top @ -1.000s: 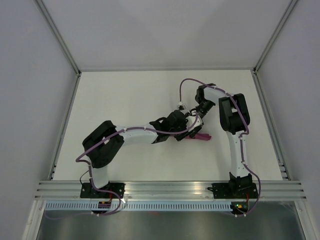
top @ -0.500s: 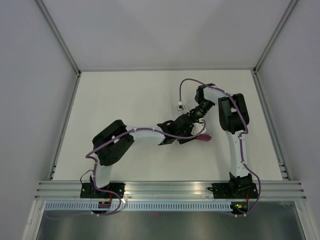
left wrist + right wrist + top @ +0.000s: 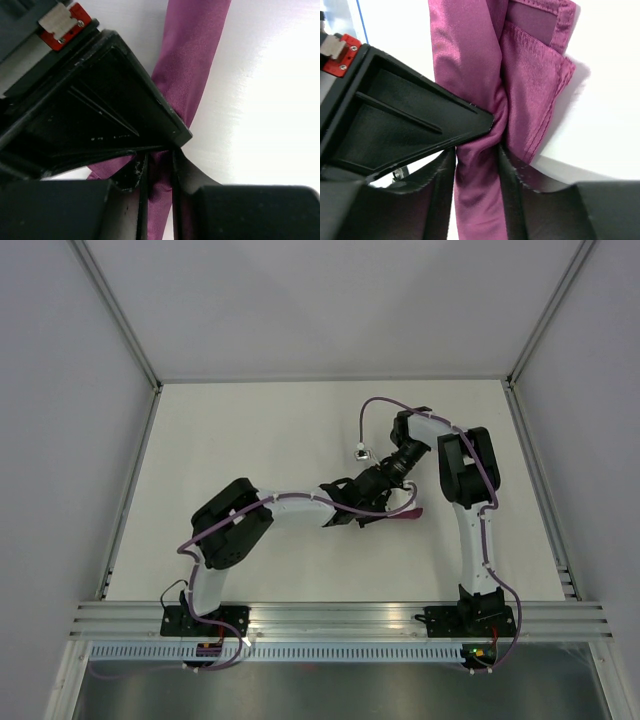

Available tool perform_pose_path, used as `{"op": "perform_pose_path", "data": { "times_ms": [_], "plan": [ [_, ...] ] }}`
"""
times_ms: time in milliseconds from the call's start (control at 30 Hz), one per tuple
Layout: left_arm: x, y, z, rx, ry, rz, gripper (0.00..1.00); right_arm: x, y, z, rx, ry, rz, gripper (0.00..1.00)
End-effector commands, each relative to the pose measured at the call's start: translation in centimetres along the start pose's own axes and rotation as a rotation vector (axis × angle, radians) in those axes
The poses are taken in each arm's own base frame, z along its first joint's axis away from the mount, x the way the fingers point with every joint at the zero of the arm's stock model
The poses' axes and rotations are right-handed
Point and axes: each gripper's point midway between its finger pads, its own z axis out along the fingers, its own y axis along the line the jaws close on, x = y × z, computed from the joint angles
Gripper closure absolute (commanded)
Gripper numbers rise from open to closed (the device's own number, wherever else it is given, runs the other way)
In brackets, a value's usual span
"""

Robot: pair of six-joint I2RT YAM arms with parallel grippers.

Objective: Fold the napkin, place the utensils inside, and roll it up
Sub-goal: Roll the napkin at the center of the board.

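The napkin is a plum-magenta cloth bunched into a narrow roll on the white table; only a short end shows past the arms in the top view. My right gripper is partly open around it, the fabric filling the gap between its fingers. My left gripper pinches the same roll in a narrow gap, right beside the right gripper. Each wrist view is half blocked by the other gripper's black body. The two grippers meet right of the table's centre. The utensils are hidden.
The white table is bounded by grey walls at the back and sides, with a metal rail along the near edge. A purple cable loops off the right arm above the meeting point.
The left arm has lowered its gripper beside the right one, and its jaws have narrowed onto the napkin. The right arm has barely moved.
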Motion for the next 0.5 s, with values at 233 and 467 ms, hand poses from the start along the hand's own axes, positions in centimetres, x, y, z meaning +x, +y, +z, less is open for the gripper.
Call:
{"op": "perform_pose_path", "data": {
  "times_ms": [233,467],
  "plan": [
    [3.4,-2.3,1.4,0.204,0.086,-0.116,0.98,-3.1,-3.9,-5.2,0.303,-0.137,-0.148,0.41],
    [4.0,-1.9,1.4,0.299,0.095,-0.237,0.98,-5.5,-3.3,-11.4,0.390,-0.395,-0.088,0.39]
  ]
}}
